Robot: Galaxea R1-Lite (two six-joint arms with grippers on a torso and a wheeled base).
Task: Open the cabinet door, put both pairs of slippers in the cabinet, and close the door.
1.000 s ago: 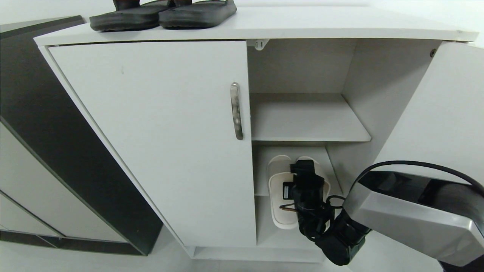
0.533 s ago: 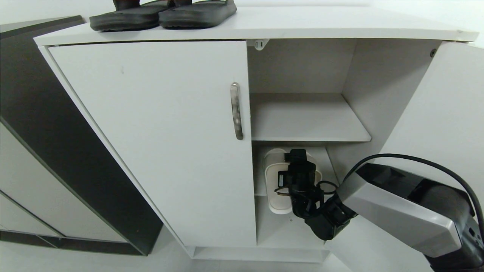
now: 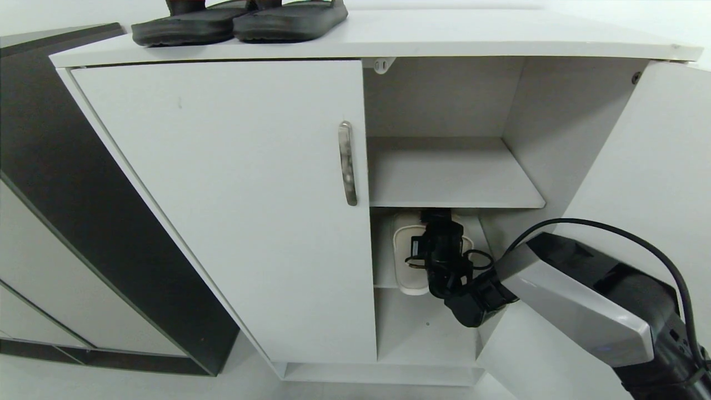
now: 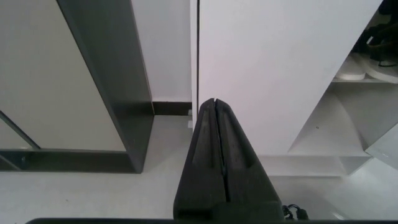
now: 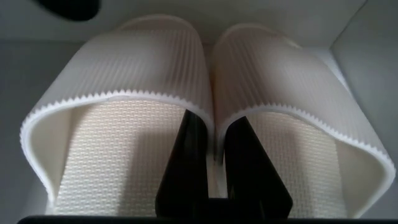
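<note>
The left gripper [image 4: 214, 112] hangs low in front of the cabinet [image 3: 389, 39], facing the closed left door [image 3: 222, 194], fingers pressed together, with a dark panel [image 4: 106, 81] close on its outer side. The black slippers [image 3: 239, 22] lie on the cabinet top at its left end. Right of the door handle [image 3: 347, 164], the opening runs from that door's edge to the swung-out right door [image 3: 655, 166]. Beneath the upper shelf [image 3: 450, 178], the white slippers [image 3: 405, 261] sit side by side with narrow gaps at either flank. Their long axes run front to back, toes inward, heels at the shelf's front edge. The right gripper [image 5: 216, 134] pinches their two inner straps together.
</note>
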